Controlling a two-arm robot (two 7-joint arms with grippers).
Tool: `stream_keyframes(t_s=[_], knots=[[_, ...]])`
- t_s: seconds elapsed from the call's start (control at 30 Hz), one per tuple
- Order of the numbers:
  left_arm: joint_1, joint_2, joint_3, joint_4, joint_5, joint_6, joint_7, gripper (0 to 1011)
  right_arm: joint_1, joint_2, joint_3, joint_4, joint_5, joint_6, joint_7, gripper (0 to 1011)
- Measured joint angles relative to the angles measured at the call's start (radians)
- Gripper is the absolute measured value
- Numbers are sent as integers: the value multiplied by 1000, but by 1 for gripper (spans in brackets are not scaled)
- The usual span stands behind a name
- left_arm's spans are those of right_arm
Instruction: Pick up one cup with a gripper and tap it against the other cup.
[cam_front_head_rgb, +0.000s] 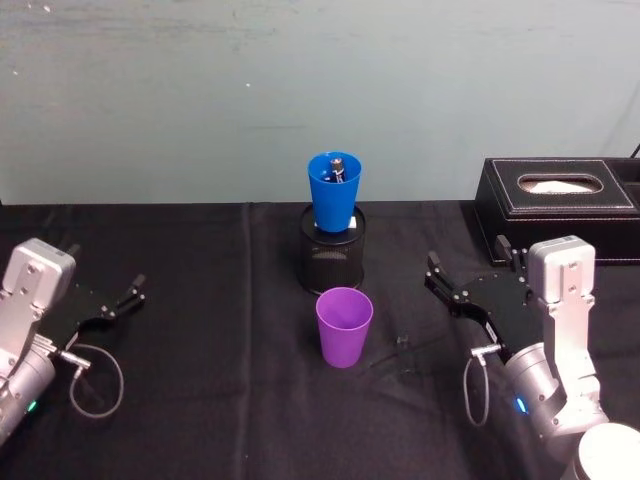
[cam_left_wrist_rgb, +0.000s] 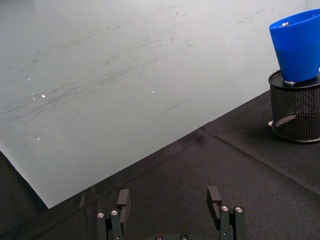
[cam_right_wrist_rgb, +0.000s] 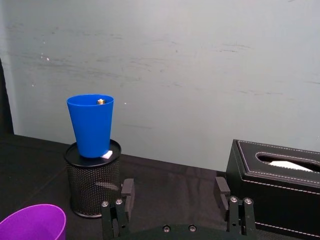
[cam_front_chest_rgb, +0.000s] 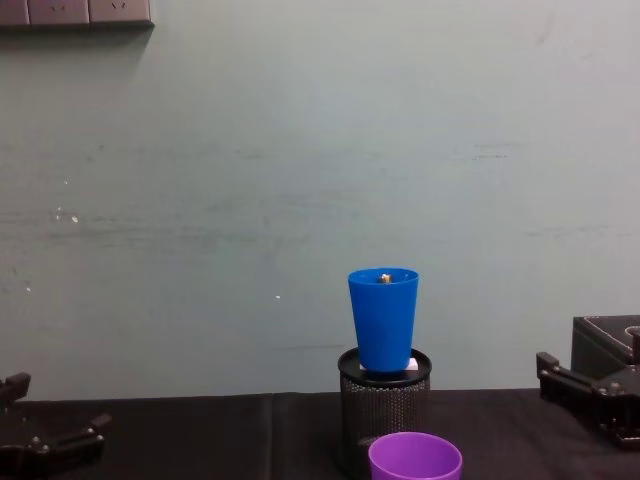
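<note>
I have nothing grasped yet: the purple cup stands on the bench before the pen holder carrying the blue cup, my right gripper and left gripper idling aside, fingers wide.

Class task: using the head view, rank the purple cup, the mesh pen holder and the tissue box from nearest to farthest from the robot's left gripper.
From the left gripper:
1. Purple cup, table centre.
2. Mesh pen holder, behind it, holding the blue cup.
3. Tissue box, far right.

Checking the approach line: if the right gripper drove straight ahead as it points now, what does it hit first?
Probably nothing: the right gripper, open, aims between the mesh pen holder and tissue box, toward the wall. Depth unclear.
</note>
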Motion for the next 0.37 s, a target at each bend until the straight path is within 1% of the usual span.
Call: stream_keyframes(t_s=[0.37], knots=[[0, 0, 0, 0, 0, 0, 0, 1000, 0, 0, 0, -1, 1, 1, -1, 1003]])
